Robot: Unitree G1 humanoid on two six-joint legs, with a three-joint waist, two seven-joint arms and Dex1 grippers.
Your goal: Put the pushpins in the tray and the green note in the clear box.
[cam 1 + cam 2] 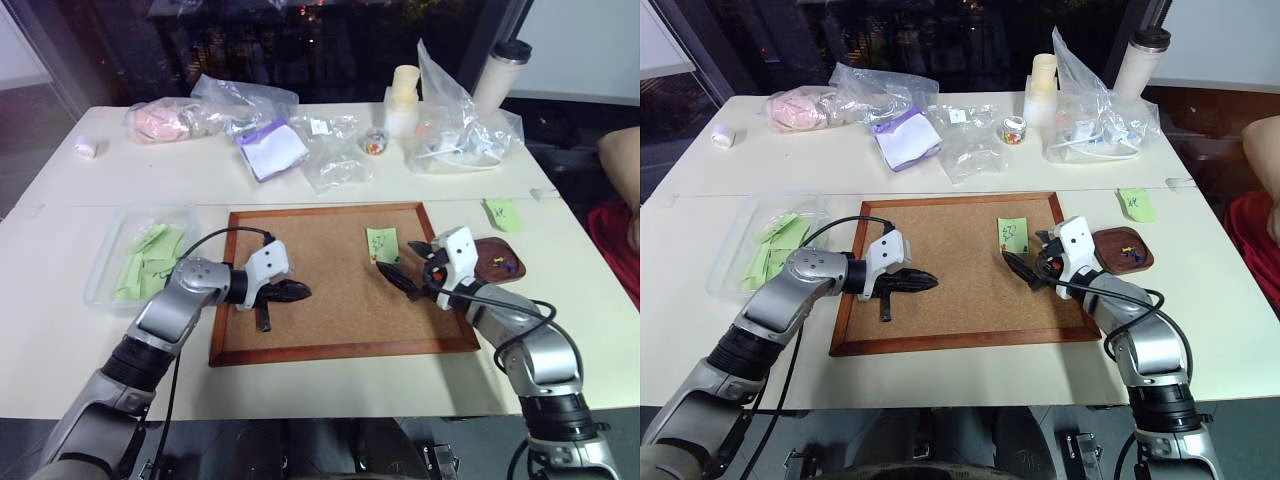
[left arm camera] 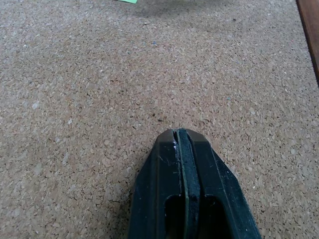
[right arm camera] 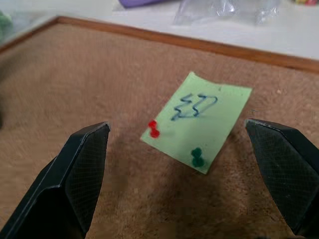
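R gripper [image 3: 187, 174] w/ fingers spread wide, over the corkboard [image 1: 330, 300], aimed at the green note [image 3: 199, 119] just ahead. Note lies on the board near its far R corner, held by two pushpins [image 3: 153, 129], one red, one dark green, along its near edge. Tray [image 1: 505, 262] sits just R of the board, beside R gripper, w/ a few pins inside. L gripper [image 1: 290, 292] pressed together, empty, low over board's L part. Clear box [image 1: 110, 285] on table L of board, green slips inside.

A corkboard [image 1: 330, 285] fills the frame's centre; clear plastic bags [image 1: 300, 135] and a white tumbler [image 1: 500, 75] line the top.
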